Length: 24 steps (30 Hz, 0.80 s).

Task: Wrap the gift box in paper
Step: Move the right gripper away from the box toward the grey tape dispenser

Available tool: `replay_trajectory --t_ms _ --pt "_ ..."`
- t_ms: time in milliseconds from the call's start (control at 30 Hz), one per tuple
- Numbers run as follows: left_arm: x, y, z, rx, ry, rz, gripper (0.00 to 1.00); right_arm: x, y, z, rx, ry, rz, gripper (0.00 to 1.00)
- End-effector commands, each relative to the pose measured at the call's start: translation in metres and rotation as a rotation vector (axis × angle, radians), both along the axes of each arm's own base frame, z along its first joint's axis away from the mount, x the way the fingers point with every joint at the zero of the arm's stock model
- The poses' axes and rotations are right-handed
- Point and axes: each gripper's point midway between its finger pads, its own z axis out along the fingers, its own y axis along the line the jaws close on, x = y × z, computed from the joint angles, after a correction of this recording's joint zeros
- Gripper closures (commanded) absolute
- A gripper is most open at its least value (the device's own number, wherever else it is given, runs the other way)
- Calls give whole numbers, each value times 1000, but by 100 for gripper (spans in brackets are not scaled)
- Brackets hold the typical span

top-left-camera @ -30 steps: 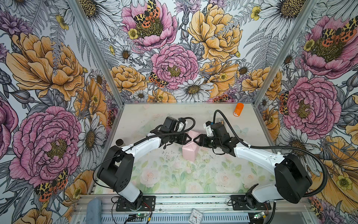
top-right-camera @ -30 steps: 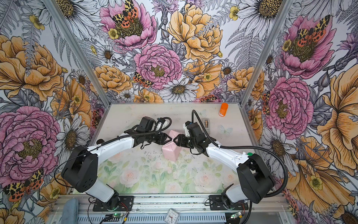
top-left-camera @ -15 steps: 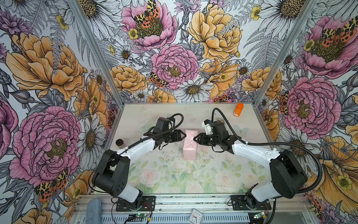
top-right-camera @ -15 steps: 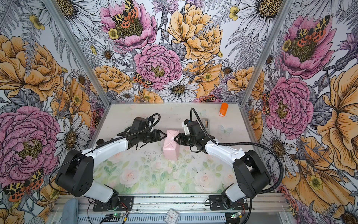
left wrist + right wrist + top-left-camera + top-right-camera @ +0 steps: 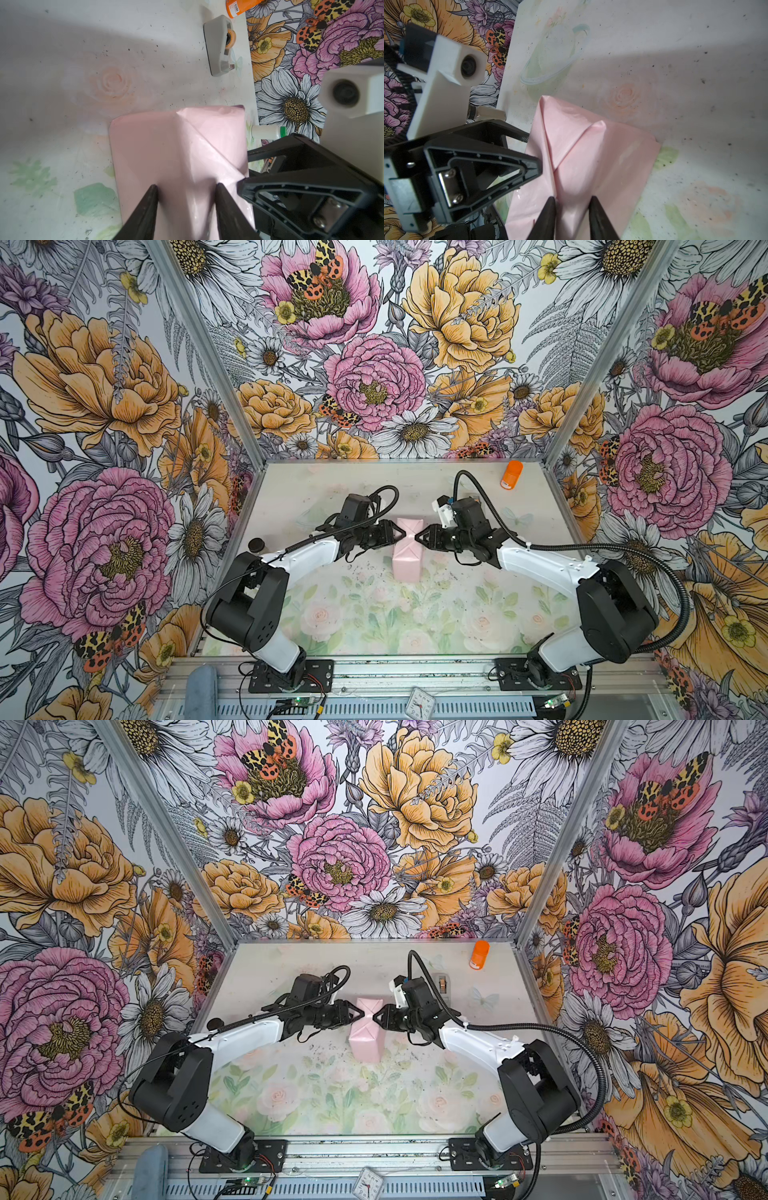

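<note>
Left end effector (image 5: 186, 188): jaws part-way apart, both tips pressed against the pale pink face of the paper (image 5: 407, 564). A raised fold runs between them. I see nothing clamped.

Right end effector (image 5: 572, 199): jaws closer together than the left's, with a ridge of paper standing between the tips. I cannot tell whether that ridge is nipped or only straddled.

In both top views the two end effectors come at the paper from opposite sides, and their tips almost meet across it.

Change: half a second ago the far end of the paper looked squarish from above, and the left end effector sat just beside it. Now that end is drawn in to a narrow waist between the tips, with diagonal creases running out to its corners. The right jaws are narrower than they were a second ago.

Reading: the side tucks of the open end are being formed. Body wrap looks done; this end is not closed or taped.

The gift box is hidden. I take it to sit inside the paper, which stands on the table (image 5: 374, 614) between the two arms, about mid-table.

Beyond the paper on the right arm's side sits the grey tape dispenser (image 5: 218, 45), well apart. Farther the same way is an orange tube (image 5: 512, 475).

Next, as I judge it: press the remaining flaps flat against the box end, then tape.
</note>
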Motion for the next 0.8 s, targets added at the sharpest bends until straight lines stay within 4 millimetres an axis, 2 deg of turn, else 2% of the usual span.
replay_trajectory --t_ms 0,133,300,533,633,767 --pt "-10 0 -27 57 43 -20 60 -6 -8 -30 -81 62 0 72" --pt "-14 7 -43 102 64 -8 63 -7 -11 -23 -77 45 0 70" --pt "-16 12 -46 119 66 5 64 -5 -25 2 -46 -15 -6 62" --pt "-17 12 -48 131 60 4 64 6 -76 38 1 -129 -43 63" --pt "-17 9 -48 132 55 -1 64 15 -99 45 -1 -153 -47 63" --pt "-17 10 -47 132 52 -1 64 32 -127 44 20 -146 -47 63"
